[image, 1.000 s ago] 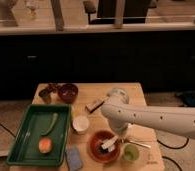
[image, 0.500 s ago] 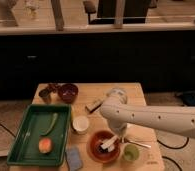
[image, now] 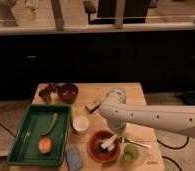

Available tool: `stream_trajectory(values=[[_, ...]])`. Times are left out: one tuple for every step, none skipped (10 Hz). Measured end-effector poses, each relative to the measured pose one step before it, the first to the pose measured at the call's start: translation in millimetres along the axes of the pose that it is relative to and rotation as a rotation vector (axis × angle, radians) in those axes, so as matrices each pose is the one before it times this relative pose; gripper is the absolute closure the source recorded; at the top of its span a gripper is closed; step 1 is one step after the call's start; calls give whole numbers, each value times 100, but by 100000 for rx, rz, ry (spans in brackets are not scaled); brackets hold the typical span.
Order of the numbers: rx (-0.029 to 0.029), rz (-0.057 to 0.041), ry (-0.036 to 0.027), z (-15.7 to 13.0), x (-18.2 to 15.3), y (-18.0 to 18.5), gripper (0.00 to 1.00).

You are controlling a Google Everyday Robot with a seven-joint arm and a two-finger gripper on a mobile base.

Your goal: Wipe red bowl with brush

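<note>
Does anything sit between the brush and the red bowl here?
Nothing visible does. The pincer is down over the red bowl, and the brush lies inside it. The white cup and the green cup stand beside the rim, outside the bowl.

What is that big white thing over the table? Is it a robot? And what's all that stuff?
Yes, it is a robot's white arm, coming in from the right. One camera looks down at a wooden table. At the arm's end is its tool, right over the red bowl. A small brush is in that bowl, under the tool; whether it is gripped, I cannot tell. Nearby are a white cup, a green cup, a dark maroon bowl and a green tray with an orange thing.
</note>
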Motion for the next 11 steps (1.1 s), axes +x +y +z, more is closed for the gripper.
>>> stream_trajectory(values=[[15,-284,110,24,-22,-39,100],[113,454,399,-92,283,-157,100],[-106,665,256,-53,356,-65,100],[-97,382,513,7,395,-197,100],[19,-89,340,-37,207,-264,100],[60,-919,585,-80,81,-512,100],[8,-1023,531,-58,11,-429,100],[0,-1922,433,-54,-404,-538,100],[134,-2763,654,-84,-728,-683,100],[233,-3810,584,-233,-1172,-888,100],[158,-2628,215,-127,-709,-272,100]])
